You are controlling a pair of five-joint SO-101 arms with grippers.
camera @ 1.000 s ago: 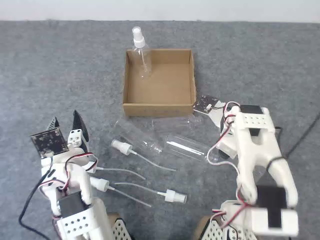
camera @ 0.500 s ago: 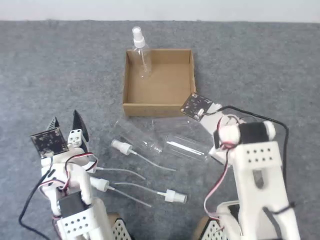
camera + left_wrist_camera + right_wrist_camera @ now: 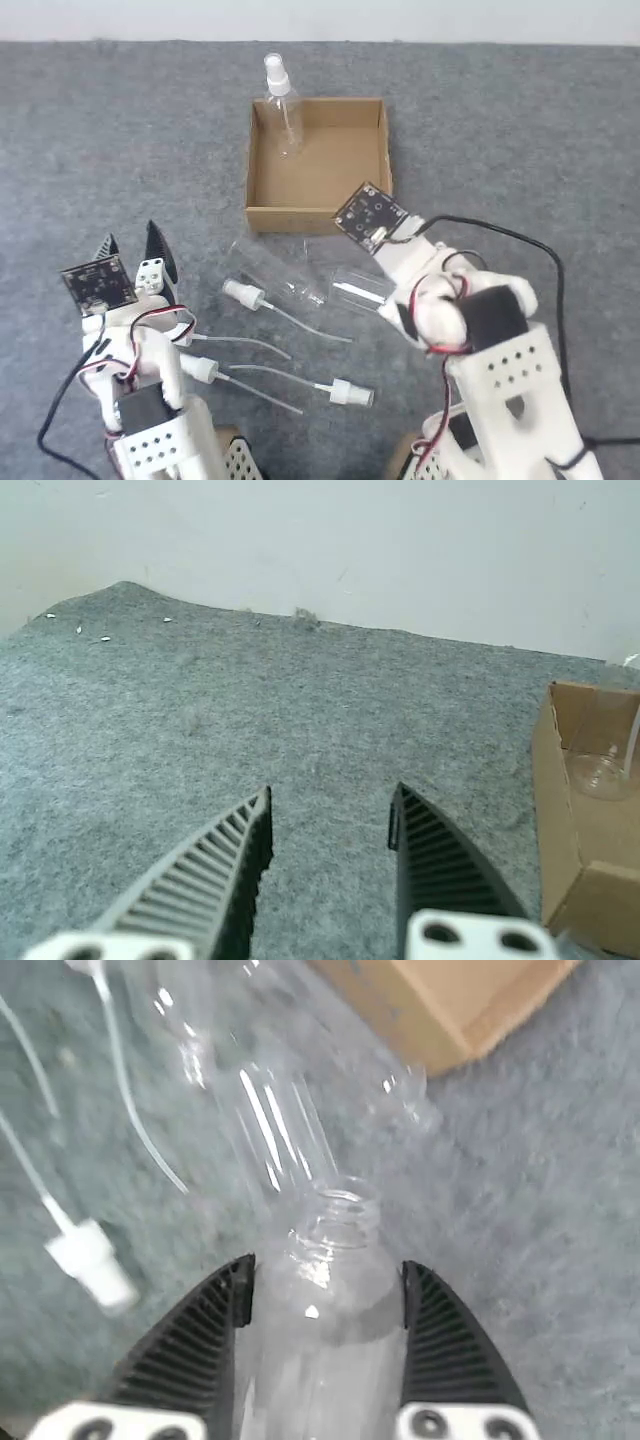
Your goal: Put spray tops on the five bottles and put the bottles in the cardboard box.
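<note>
A: Right jaws (image 3: 326, 1263)?
B: Closed onto a clear bottle (image 3: 335, 1215), one jaw touching each side of its shoulder. Looks held. Mouth open, no top, pointing at the cardboard box (image 3: 315, 218).
A: Left jaws (image 3: 333, 798)?
B: Apart, nothing between them, over bare tabletop (image 3: 200, 710), well off the box's left-front corner. That arm hasn't moved.
A: What changed?
B: Right arm (image 3: 490, 330) has swung in from beyond the box's right-front corner. It now sits just in front of the box's front wall, above the loose bottles (image 3: 265, 265) lying there. Those haven't shifted.
A: Meaning?
B: My read: bottle's picked, capping comes next. Spray tops (image 3: 243, 292) lie further out from the box, untouched. One capped bottle (image 3: 283, 105) stands in the box's far corner, so four to go.
A: Any print?
B: None legible anywhere.
</note>
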